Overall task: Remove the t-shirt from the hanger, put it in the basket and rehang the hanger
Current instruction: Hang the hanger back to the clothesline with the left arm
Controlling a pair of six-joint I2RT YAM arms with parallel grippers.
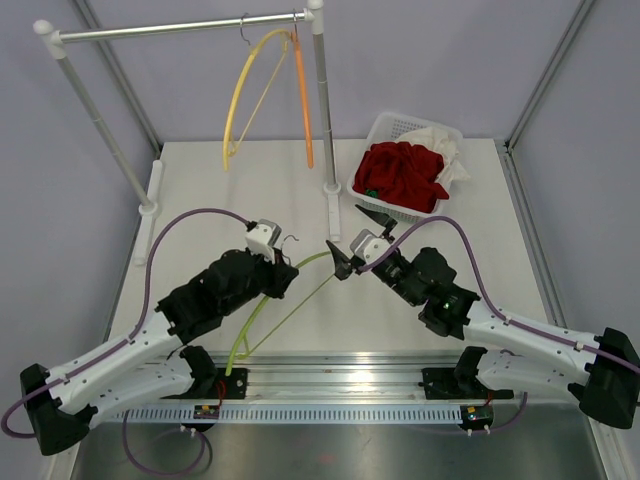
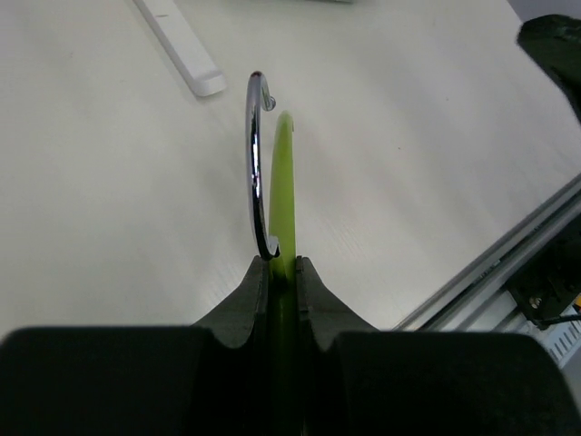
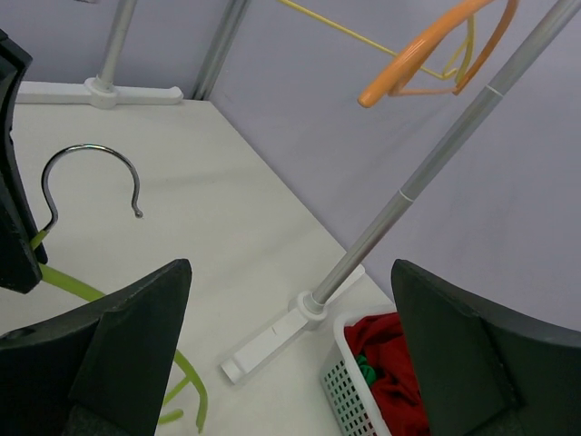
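My left gripper [image 1: 284, 264] [image 2: 283, 268] is shut on the neck of a bare lime-green hanger [image 1: 262, 310] [image 2: 282, 173], just below its chrome hook [image 2: 252, 154] [image 3: 91, 154]. The hanger slopes down toward the table's near edge. A red t-shirt [image 1: 400, 172] [image 3: 390, 363] lies crumpled in the white basket [image 1: 392, 122] at the back right, apart from the hanger. To the right of the hook, my right gripper [image 1: 357, 240] [image 3: 290, 268] stands wide open and holds nothing.
A metal clothes rail [image 1: 180, 27] spans the back, with a yellow hanger [image 1: 245, 90] and an orange hanger [image 1: 303, 100] on it. Its right post [image 1: 322, 110] stands on a white foot [image 3: 290, 329] beside the basket. A white cloth [image 1: 445, 145] lies behind the t-shirt.
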